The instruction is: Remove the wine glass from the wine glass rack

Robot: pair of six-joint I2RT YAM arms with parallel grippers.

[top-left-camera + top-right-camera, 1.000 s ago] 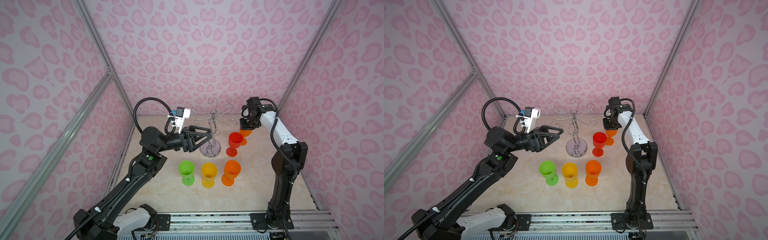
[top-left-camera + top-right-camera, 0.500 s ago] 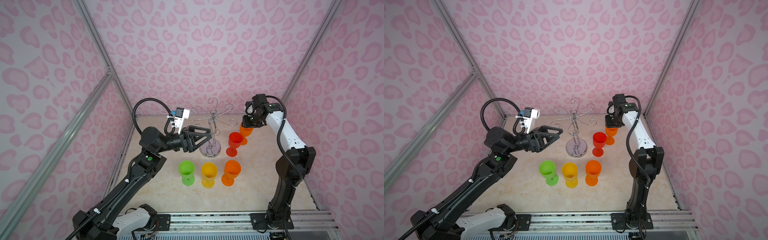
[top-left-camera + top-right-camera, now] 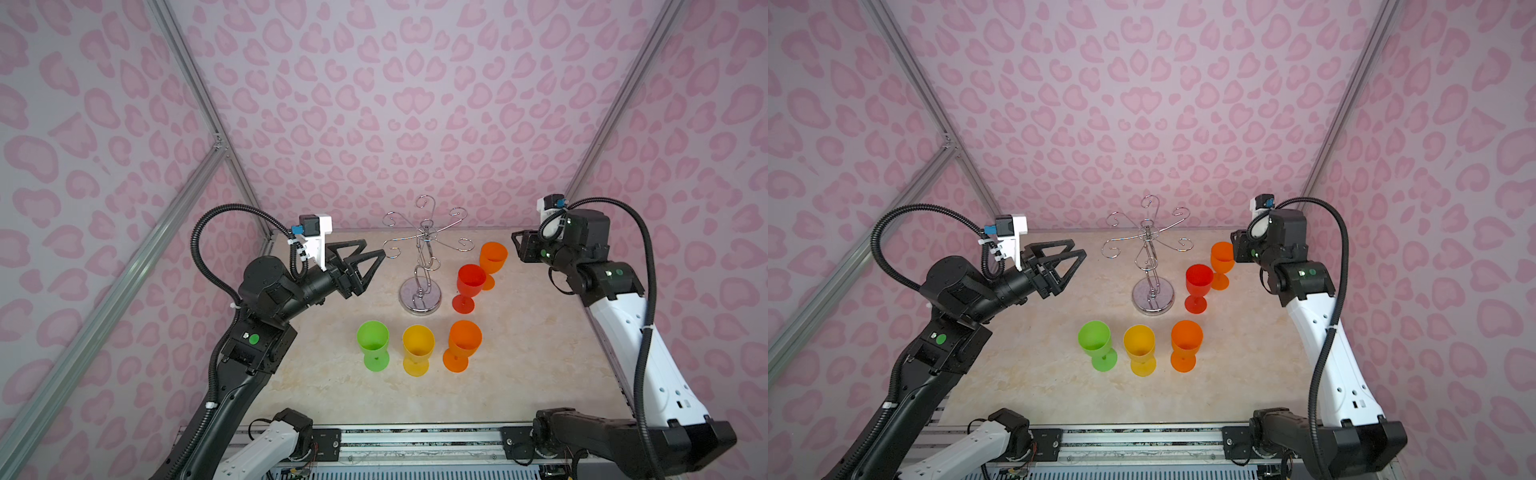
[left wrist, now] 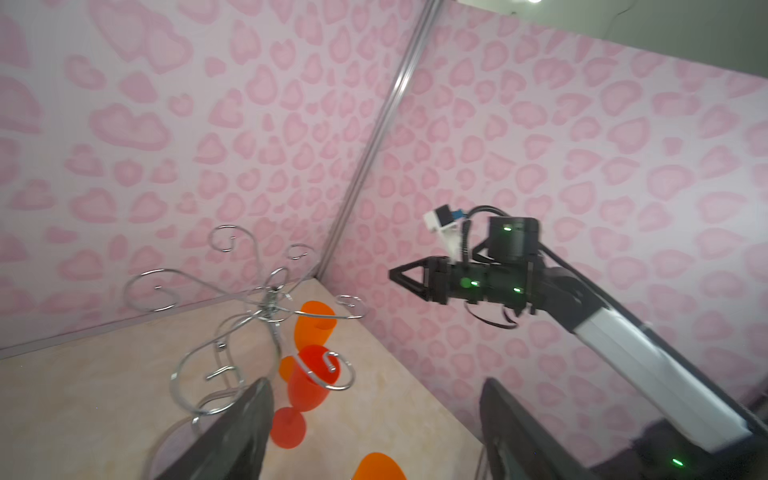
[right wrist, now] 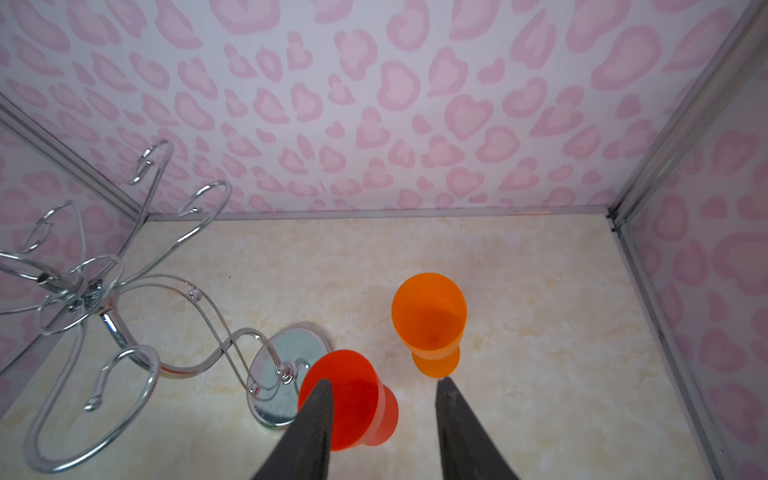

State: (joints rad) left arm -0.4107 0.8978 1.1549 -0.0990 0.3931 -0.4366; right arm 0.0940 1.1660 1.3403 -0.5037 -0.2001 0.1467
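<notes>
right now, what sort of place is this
Probably a robot test cell, not a home: pink heart-print panels on aluminium framing box in a table, the left arm and right arm mount on a front rail, and a wine glass rack stands among bright goblets.

My left wrist camera clips an orange wine glass [image 4: 376, 467] at the frame edge. My right wrist camera cuts off part of the wine glass rack [image 5: 276, 353].

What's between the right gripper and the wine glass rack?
The far orange glass and red glass stand between right gripper and wine glass rack; both top views show it.
</notes>
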